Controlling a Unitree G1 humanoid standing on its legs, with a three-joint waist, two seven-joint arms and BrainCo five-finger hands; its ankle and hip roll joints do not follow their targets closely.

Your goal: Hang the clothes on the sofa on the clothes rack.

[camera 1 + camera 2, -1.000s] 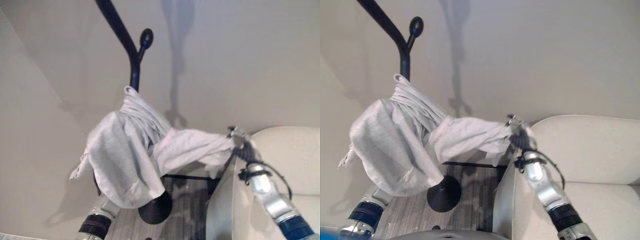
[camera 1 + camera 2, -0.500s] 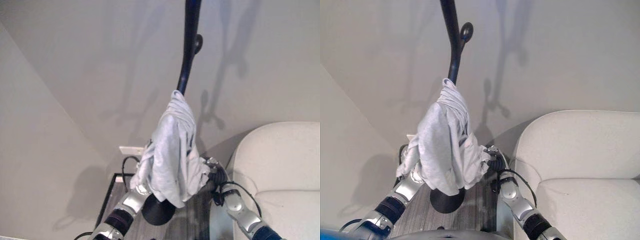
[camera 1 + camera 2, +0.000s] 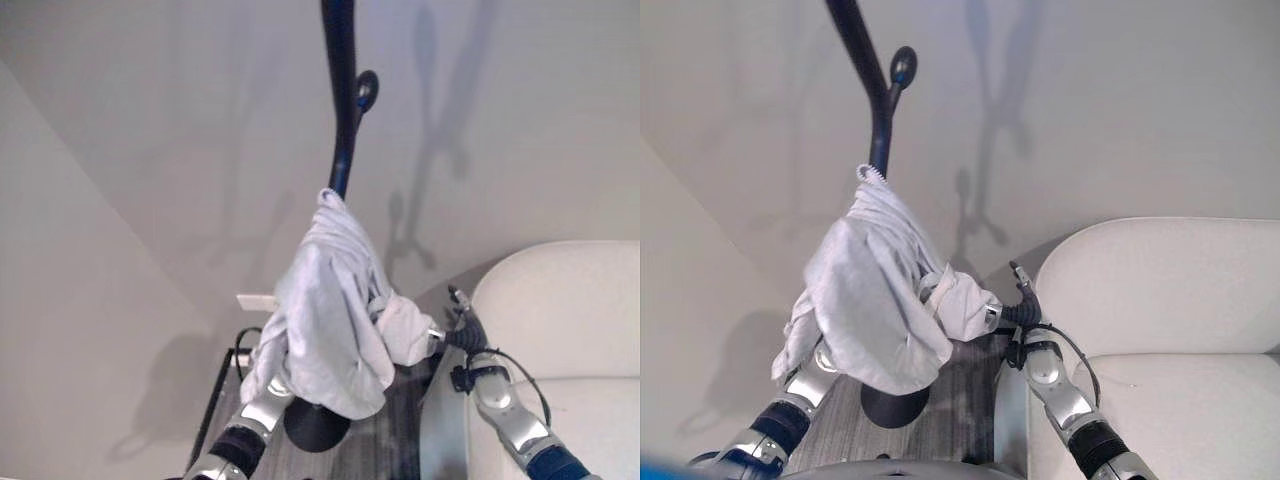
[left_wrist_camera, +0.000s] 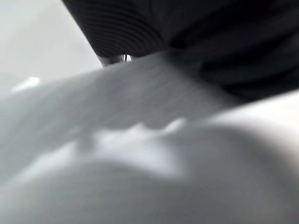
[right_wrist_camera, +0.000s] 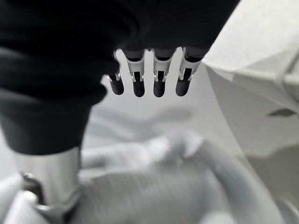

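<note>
A light grey cotton garment point(image 3: 325, 300) is seen draped over a lower hook of the black metal clothes rack point(image 3: 343, 90), w/ its gathered top edge resting against the pole just below the knob-tipped hook. Most of the cloth hangs down in a bunch towards the round black base point(image 3: 895, 405) of the rack, which stands on the grey striped floor beside the cream upholstered sofa point(image 3: 1180, 300).

The left hand is under the garment, near the base of the rack; its dark cover point(image 4: 140, 28) is seen in the left wrist view w/ cloth pressed right against it, but its fingers are hidden by the fabric, so it cannot be told if they are apart or closed.

The right hand point(image 3: 1020, 312) is between the rack and the sofa, touching one corner of the garment. In the right wrist view its fingers point(image 5: 159, 81) are straight and spread, nothing is gripped by them, and the cloth lies just past them.

The task seems approx. done for this piece: the garment is carried by the rack, not by the sofa. Left to do, as judged: both hands are to be taken away, and it must be checked that the cloth is not pulled off.
</note>
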